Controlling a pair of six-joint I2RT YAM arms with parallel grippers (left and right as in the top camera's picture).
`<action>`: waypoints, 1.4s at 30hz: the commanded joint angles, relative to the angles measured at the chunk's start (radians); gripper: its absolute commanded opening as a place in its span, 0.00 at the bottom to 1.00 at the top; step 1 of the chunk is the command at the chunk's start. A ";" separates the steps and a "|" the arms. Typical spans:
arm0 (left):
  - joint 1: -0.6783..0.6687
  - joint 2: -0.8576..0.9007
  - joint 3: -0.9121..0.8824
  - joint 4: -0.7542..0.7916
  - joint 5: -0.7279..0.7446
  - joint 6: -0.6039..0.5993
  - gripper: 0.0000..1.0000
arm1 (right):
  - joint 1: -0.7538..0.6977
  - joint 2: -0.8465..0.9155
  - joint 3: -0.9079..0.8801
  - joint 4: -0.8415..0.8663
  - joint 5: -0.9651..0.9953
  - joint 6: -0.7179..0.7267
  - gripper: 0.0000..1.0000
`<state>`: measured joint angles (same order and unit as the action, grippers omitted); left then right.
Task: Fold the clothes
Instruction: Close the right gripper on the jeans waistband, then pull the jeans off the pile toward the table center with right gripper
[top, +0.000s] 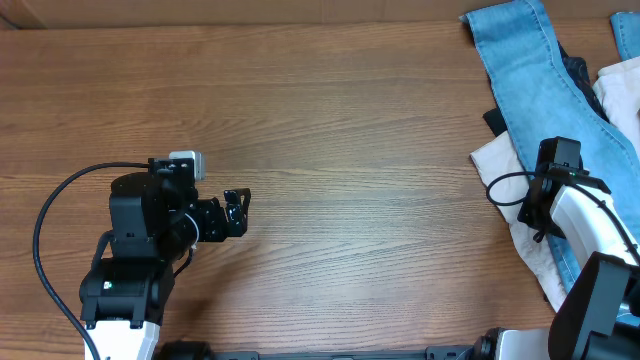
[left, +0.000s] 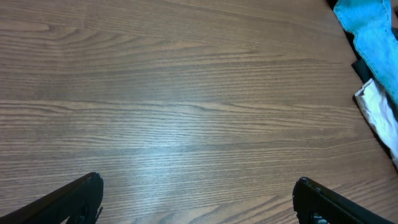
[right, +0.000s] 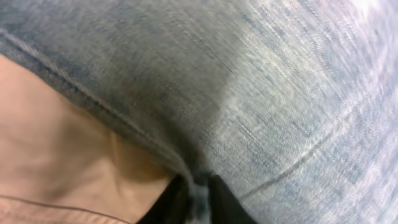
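Folding has not begun. Overhead, the jeans (top: 530, 70) lie unfolded, well apart from the left hand (top: 237, 210), one leg's long axis running diagonally from the far edge nearward. Left wrist: its fingers (left: 74, 199) stand wide apart over bare tabletop (left: 186, 93). Right wrist: the right hand (right: 194, 202) seemingly pinches a denim fold beside beige cloth (right: 62, 155).

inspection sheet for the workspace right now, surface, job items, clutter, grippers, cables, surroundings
surface: wood-grain table
job's things: jeans unfolded, heaped at the right edge
clutter: beige garment and black cloth under the jeans
grippers: left gripper open over bare wood, holding nothing; right gripper appears closed on a denim fold
cables: left cable loops beside the left arm; right cable loops over the beige garment
surroundings: nothing seen
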<state>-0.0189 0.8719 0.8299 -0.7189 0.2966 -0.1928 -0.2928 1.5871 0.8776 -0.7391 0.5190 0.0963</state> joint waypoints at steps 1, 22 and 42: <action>0.005 0.003 0.025 0.001 0.015 -0.014 1.00 | -0.002 0.003 0.000 0.003 0.031 0.000 0.05; 0.005 0.004 0.025 0.016 0.014 -0.014 1.00 | 0.378 -0.003 0.881 -0.516 -0.076 0.007 0.04; 0.005 0.005 0.025 0.016 0.015 -0.014 1.00 | 0.887 0.060 0.922 -0.306 -0.233 0.060 0.41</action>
<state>-0.0189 0.8757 0.8314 -0.7074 0.2966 -0.1928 0.5926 1.6218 1.7786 -1.0557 0.3180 0.1474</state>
